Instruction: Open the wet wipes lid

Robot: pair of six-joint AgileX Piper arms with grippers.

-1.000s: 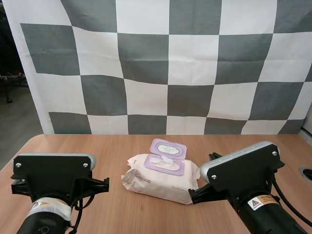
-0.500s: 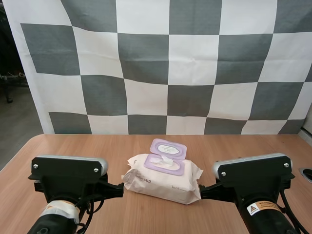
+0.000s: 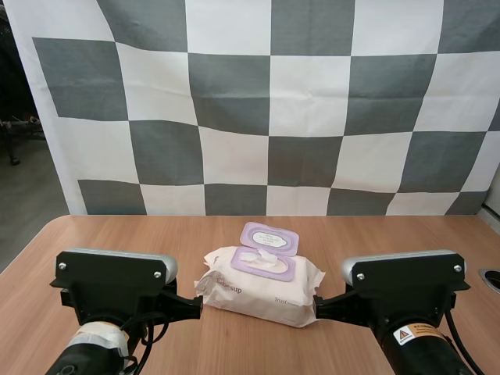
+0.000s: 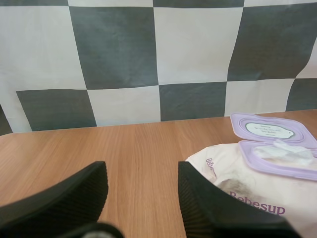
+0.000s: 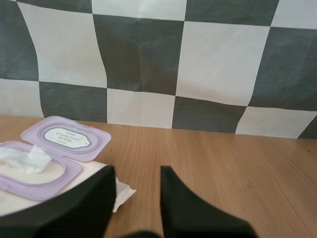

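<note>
Wood-grain counter carries one soft pack of wet wipes, lying flat at its middle. The purple lid is already swung back toward 12 o'clock and rests flat off the pack's far edge. A white wipe stands up out of the pack's top, so I judge the task done or very nearly so.

The left tool sits low at about 8 o'clock of the pack, just beside its near corner. It is released, its two fingers standing apart with only counter between them. The right tool mirrors it at about 4 o'clock, but is closing, still grasping nothing. Whether either tip touches the wrapper I cannot tell.

Flanking the pack this way probably serves to stop so light a thing from sliding while the lid is worked. With the lid lying back, the left tool seems to have no reason to clench, though the right one is closing.
</note>
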